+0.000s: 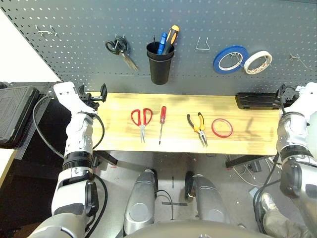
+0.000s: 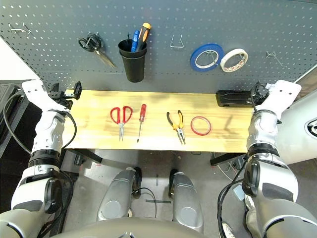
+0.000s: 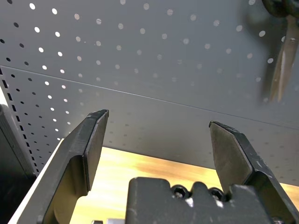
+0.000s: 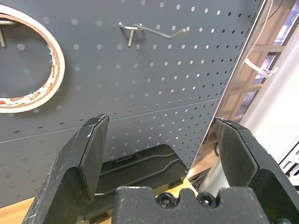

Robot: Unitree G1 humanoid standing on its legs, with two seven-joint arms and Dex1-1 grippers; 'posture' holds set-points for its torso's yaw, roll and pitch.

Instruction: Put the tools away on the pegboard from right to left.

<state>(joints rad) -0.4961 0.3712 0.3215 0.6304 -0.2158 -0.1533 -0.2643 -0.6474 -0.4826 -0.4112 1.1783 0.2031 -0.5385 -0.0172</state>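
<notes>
Screwdrivers (image 1: pixel 167 40) upright in black cup (image 1: pixel 159 65)

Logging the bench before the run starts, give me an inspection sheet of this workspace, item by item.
Surface: pale wooden tabletop, tools in a row.
Job's things: from the robot's right, thin red tape ring, orange-and-black-handled pliers, slim red-handled screwdriver, red-handled scissors; all flat, apart. Dark grey perforated pegboard behind.
Clutter: black-handled scissors, black cup holding tools, blue tape roll, white tape roll, black case.
Grippers: left gripper and right gripper open, empty.
Cables: black cable beside left arm.
Surroundings: person's leg and shoe by the right arm, black case on dark cabinet at left, loose cables on the floor.
</notes>
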